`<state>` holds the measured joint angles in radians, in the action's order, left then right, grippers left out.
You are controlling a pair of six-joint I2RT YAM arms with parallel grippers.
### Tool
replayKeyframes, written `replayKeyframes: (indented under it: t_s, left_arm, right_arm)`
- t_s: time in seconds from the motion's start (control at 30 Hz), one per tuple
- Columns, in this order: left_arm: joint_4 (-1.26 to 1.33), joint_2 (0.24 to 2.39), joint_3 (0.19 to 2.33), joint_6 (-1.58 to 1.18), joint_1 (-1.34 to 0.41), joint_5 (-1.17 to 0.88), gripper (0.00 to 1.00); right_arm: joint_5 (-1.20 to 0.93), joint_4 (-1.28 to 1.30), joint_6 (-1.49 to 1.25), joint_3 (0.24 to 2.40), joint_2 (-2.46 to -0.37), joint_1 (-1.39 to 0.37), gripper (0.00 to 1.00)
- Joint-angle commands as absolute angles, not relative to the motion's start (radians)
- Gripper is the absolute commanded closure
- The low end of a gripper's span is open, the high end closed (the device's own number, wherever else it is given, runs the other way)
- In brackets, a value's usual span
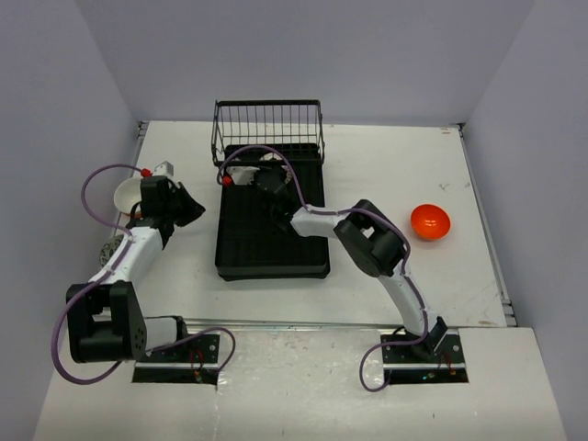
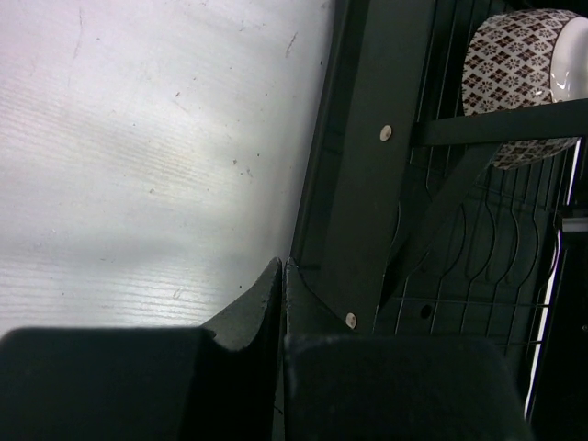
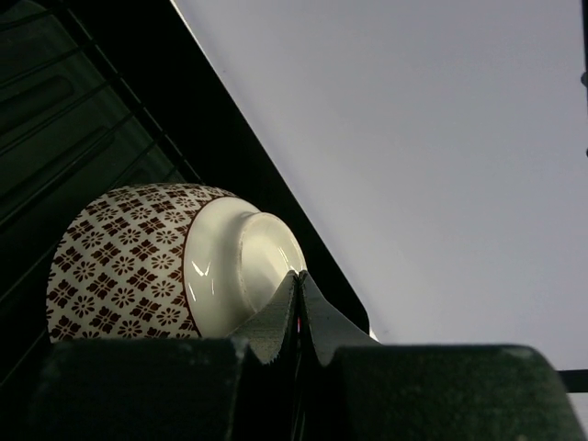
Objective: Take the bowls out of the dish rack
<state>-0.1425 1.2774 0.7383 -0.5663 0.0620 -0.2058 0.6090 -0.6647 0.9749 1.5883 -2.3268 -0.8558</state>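
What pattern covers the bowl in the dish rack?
Bowl: brown-and-white diamond lattice; best in right wrist view.

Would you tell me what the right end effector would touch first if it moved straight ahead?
Probably the patterned bowl, whose white foot lies just beyond the right end effector; depth is unclear.

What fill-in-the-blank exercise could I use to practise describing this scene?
1. The glossy round orange bowl stands on the white table, to the ____ of the large black plastic dish rack.
2. Inside the rack, the brown-and-white patterned ceramic bowl lies on its ____.
3. The jaws of the left gripper and the right gripper are both ____.
Missing words: right; side; shut.
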Motion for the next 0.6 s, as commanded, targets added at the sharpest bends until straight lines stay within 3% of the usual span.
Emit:
replayKeyframes:
  t_s: [0.0,0.57]
  left_arm:
    - [-0.092,1.275,0.752,-0.566,0.055,-0.212,1.00]
    - [-0.095,1.272,0.775,-0.555,0.054,-0.222,0.98]
  right_arm:
    - [0.617,-0.637,0.928,1.497,-2.304,-0.877,1.00]
    - [0.702,-0.764,0.888,1.237,-2.154,-1.000,1.00]
